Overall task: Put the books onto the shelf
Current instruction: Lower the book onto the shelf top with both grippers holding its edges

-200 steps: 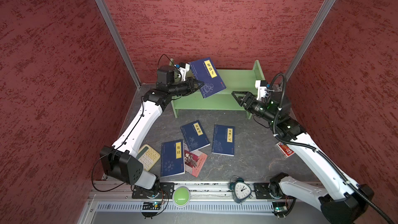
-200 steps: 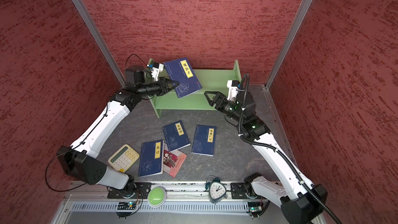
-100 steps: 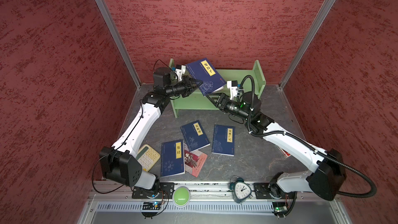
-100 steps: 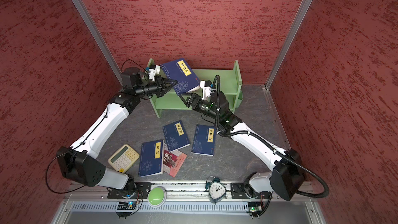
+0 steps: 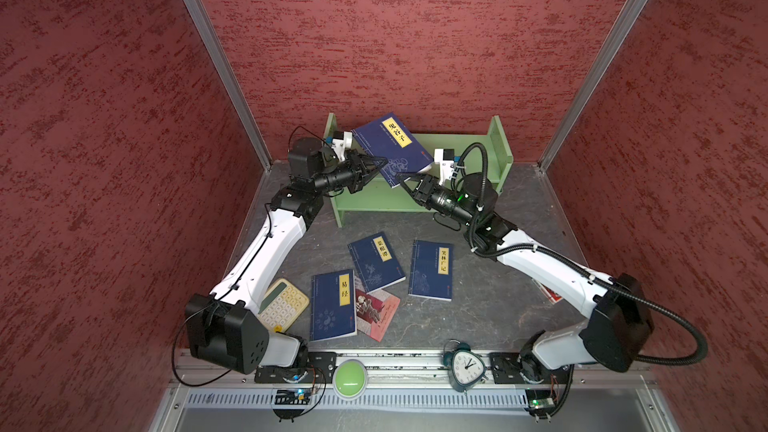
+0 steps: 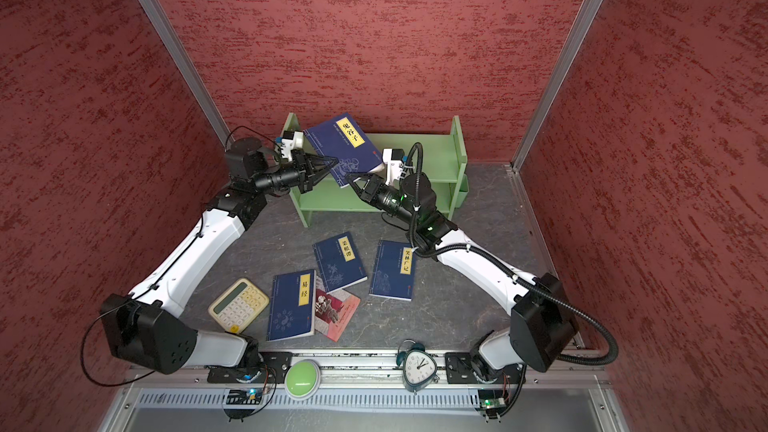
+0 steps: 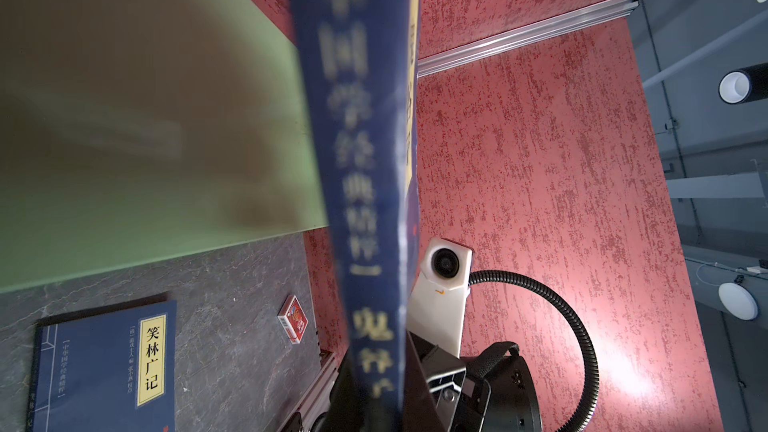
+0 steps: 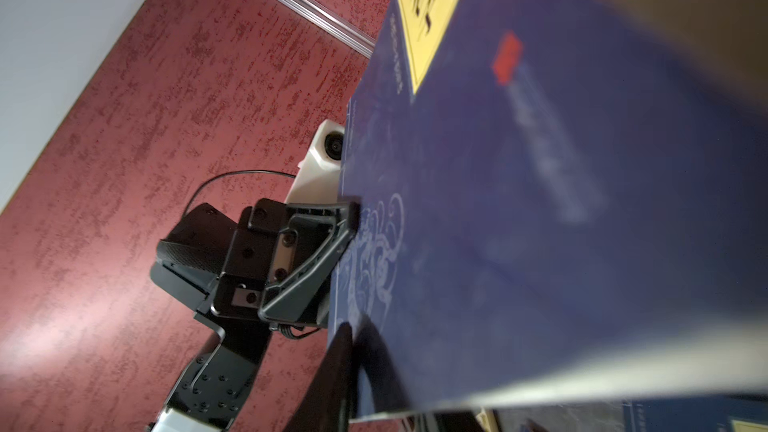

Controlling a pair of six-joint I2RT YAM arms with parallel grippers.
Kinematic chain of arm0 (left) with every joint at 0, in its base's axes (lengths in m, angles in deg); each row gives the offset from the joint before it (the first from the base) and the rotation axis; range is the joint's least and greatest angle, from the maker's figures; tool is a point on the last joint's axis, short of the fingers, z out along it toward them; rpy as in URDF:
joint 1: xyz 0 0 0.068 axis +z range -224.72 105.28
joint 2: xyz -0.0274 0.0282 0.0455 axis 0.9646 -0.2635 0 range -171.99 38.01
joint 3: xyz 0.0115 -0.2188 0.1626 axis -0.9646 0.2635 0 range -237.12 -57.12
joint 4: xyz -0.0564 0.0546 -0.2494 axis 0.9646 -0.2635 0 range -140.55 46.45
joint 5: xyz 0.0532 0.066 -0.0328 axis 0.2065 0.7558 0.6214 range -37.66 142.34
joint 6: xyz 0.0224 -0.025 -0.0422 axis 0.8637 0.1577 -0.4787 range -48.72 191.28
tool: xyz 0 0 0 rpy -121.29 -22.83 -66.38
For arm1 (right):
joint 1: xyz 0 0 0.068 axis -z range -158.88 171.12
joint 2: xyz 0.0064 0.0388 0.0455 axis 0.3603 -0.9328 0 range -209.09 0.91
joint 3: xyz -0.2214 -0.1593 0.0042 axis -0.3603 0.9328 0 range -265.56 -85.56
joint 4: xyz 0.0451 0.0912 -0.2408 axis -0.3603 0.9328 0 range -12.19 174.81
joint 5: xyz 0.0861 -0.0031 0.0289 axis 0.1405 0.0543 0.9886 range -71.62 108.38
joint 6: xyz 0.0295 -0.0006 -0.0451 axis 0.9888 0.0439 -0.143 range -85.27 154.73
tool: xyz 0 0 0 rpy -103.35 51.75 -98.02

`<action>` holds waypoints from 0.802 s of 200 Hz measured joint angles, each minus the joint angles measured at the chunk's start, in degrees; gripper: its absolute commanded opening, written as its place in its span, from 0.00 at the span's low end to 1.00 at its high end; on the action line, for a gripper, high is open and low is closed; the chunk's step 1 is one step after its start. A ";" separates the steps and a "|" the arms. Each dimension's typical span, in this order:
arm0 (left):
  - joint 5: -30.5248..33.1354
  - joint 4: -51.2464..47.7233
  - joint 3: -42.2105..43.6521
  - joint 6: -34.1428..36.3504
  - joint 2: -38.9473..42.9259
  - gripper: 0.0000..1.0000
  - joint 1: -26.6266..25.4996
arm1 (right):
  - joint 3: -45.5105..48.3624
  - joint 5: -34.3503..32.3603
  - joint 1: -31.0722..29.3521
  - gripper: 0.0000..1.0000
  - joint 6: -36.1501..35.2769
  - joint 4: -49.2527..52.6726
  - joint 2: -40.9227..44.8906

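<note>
— Where's the book sitting right now?
— You're holding the raised navy book (image 5: 390, 147) in the air, tilted, over the left end of the green shelf (image 5: 496, 147). It isn't resting on either tier.
— And the grippers?
— Your left gripper (image 5: 381, 160) is clamping the book near its left edge. In the right wrist view, its fingers (image 8: 307, 251) are pinching the cover. Your right gripper (image 5: 402, 178) is sitting at the book's lower corner, jaws straddling the edge. I can't tell whether they're actually gripping it.
— What's on the table?
— Not yet shelved: the centre navy book (image 5: 376, 261), the right navy book (image 5: 431, 270) and the front navy book (image 5: 333, 305) are lying flat on the table (image 5: 478, 317). The front one is overlapping the red-pink book (image 5: 380, 313).
</note>
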 measured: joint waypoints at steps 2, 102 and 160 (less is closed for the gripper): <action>0.00 0.09 0.04 0.00 0.02 0.02 0.04 | -0.17 0.00 0.00 0.19 0.07 -0.07 -0.02; -1.86 -1.51 2.01 2.75 2.40 0.66 1.11 | -3.08 0.00 -0.07 0.13 -3.72 2.69 -1.11; -2.99 -8.17 2.01 7.28 5.33 0.72 2.95 | -5.86 1.62 2.14 0.11 -6.45 9.90 -1.14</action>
